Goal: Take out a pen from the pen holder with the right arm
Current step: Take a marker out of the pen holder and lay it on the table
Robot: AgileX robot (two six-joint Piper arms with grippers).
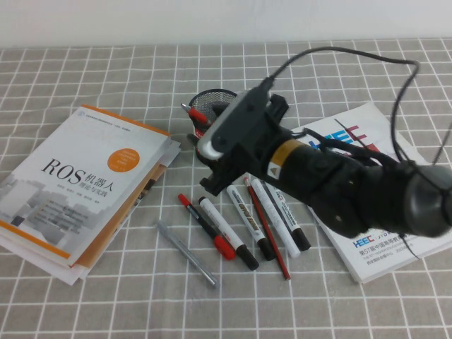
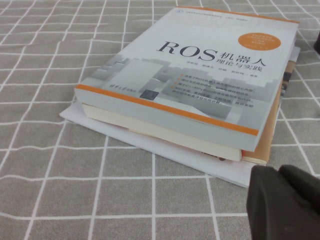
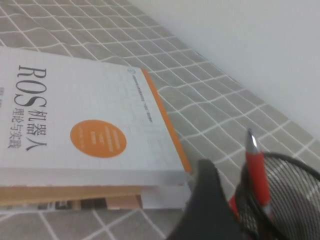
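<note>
Right gripper (image 1: pixel 215 180): hangs at mid-table on the robot's side of the holder (image 1: pixel 219 95), just beside it and above the top ends of the loose pens. Whether it is open or closed, or has hold of anything, cannot be told. Left gripper (image 2: pixel 280 175): seen only in its own wrist view, closed and holding nothing, low over the cloth (image 1: pixel 70 78) near a corner of the book stack. ROS book (image 1: pixel 85 176): at far left, grey-white cover with orange edge and orange disc, lying on a thinner book and a white sheet. Grey pen (image 1: pixel 187 253): flat on the cloth, just right of the stack. Red-ended pen (image 1: pixel 205 227): next to it, slanted. Black-capped marker (image 1: pixel 227 233): close alongside, on the same slant. Holder: black mesh cup, upright, behind the row of pens, partly covered by the right wrist. Red pen (image 1: pixel 196 114): stands in the holder, leaning at its left rim, tip up, close beside the right gripper in the wrist view. White marker (image 1: pixel 248 219): below the right gripper. Thin red pen (image 1: pixel 272 244): beside that marker. Second white marker (image 1: pixel 282 215): just right of it. White book (image 1: pixel 385 240): at far right, blue and red lettering, partly under the right arm.
</note>
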